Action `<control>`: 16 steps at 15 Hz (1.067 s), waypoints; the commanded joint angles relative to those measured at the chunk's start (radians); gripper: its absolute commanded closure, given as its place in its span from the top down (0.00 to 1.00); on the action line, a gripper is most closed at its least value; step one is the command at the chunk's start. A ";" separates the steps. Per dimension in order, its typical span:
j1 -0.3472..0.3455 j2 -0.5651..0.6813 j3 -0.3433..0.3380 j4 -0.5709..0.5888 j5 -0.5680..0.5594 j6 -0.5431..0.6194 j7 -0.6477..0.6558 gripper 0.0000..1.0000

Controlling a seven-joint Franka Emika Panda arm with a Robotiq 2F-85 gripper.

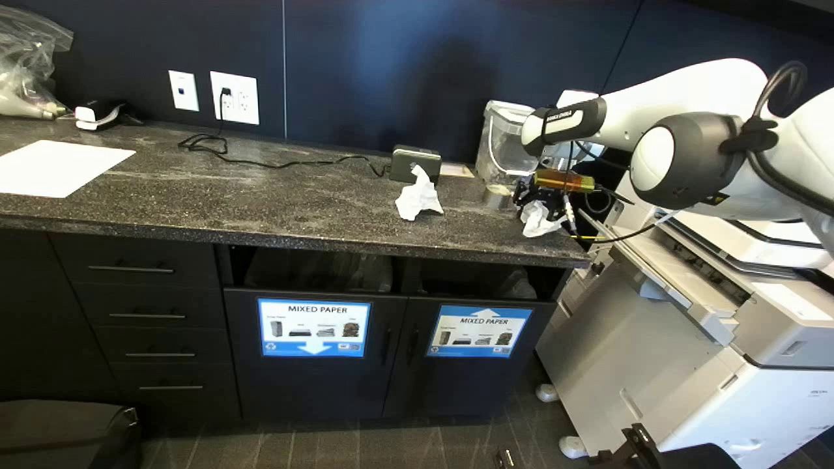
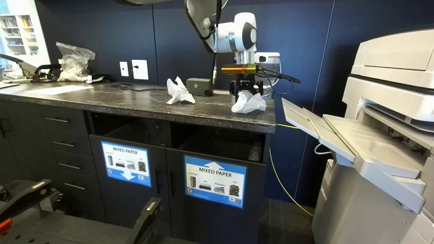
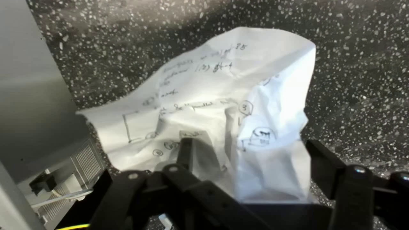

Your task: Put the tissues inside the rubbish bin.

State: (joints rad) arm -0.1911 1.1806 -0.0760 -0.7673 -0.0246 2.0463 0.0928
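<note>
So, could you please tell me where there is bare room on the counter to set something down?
The widest patch lies between the flat white sheet and the tissue by the olive box, in front of the cord. The end beside the printer is crowded with the end effector, the other tissue and the clear bucket.

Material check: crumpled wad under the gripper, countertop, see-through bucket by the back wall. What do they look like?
Crumpled wad: thin matte paper; stiff creases and handwriting.
Countertop: stone or a stone-look composite, can't tell which; light flecks on dark, slight sheen.
Bucket: probably smooth clear plastic; translucent sides.
</note>
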 commanded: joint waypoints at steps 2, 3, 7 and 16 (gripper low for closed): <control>-0.008 0.046 -0.001 0.085 -0.001 0.001 -0.006 0.49; -0.008 0.048 -0.001 0.089 -0.002 0.001 -0.007 0.42; -0.010 0.058 -0.001 0.105 -0.002 -0.002 -0.008 0.15; -0.006 0.031 0.017 0.064 0.008 -0.063 -0.020 0.15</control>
State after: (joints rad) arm -0.1976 1.2037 -0.0729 -0.7257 -0.0247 2.0275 0.0927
